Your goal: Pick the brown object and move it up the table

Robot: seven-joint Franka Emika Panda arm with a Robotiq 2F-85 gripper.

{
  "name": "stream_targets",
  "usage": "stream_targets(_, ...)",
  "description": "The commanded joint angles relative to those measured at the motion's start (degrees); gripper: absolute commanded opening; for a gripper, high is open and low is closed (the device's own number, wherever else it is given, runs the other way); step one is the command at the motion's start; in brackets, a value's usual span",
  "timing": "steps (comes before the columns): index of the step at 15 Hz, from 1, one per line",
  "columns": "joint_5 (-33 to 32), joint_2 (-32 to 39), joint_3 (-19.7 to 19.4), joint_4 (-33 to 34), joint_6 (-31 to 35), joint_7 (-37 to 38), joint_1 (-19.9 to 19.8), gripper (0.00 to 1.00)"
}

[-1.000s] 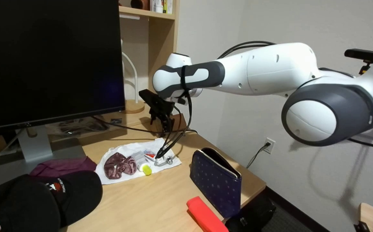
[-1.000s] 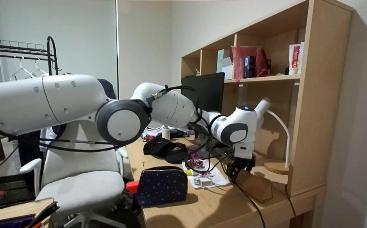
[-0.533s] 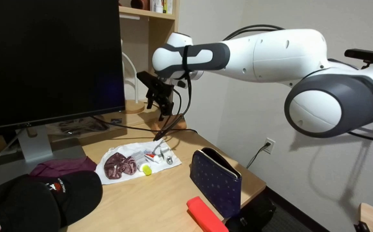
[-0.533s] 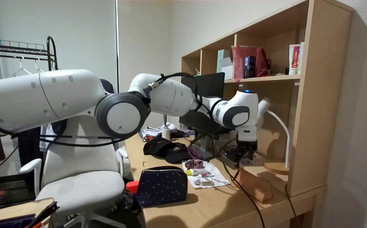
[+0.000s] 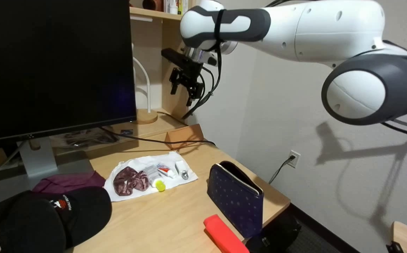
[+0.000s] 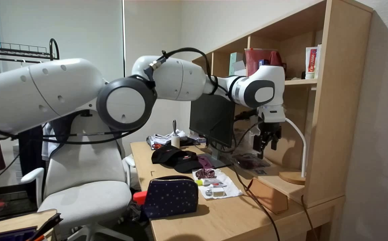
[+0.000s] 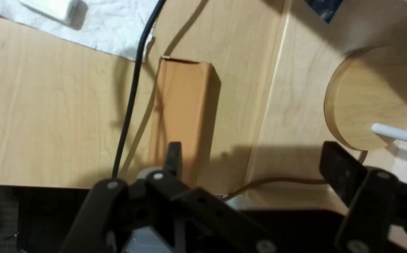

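Two fingers (image 7: pixel 174 156) of the gripper (image 6: pixel 267 152) stand wide apart, holding nothing. Below them, and apart from them, the brown object (image 7: pixel 182 102) lies on the table (image 7: pixel 66 116), near the raised ledge (image 7: pixel 291 112). In the wrist view a black cable (image 7: pixel 132 91) runs along its side. Near one end is a white paper (image 7: pixel 112 31) bearing a scrunchie (image 5: pixel 122 182). Farther out, in both exterior views, a blue pouch (image 5: pixel 235 200) stands upright with a red bar (image 5: pixel 224 233) beside it.

Moderate room light, grey shadow on wall (image 5: pixel 280 98), shadows across table (image 7: pixel 48 105), jaws blurred in wrist view
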Motion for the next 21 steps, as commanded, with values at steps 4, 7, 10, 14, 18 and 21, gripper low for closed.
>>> stream_targets(4, 1.3, -6.07, 2.86, -0.6, -11.21, -13.79, -0.13, 1.0)
stream_targets(7, 1.41, -7.56, 4.82, -1.31, -14.57, -20.14, 0.84, 1.0)
stream_targets(10, 1.04, -8.14, 5.98, -1.68, -18.44, -23.32, 2.2, 1.0)
stream_targets(14, 0.61, -8.04, 5.42, -1.73, -21.25, -20.61, 4.07, 1.0)
stream_targets(18, 0.21, -7.52, 4.68, -1.33, -22.11, -20.41, 5.17, 1.0)
stream_targets(21, 0.45, -6.45, 5.03, 0.11, -21.87, -20.99, 4.99, 1.0)
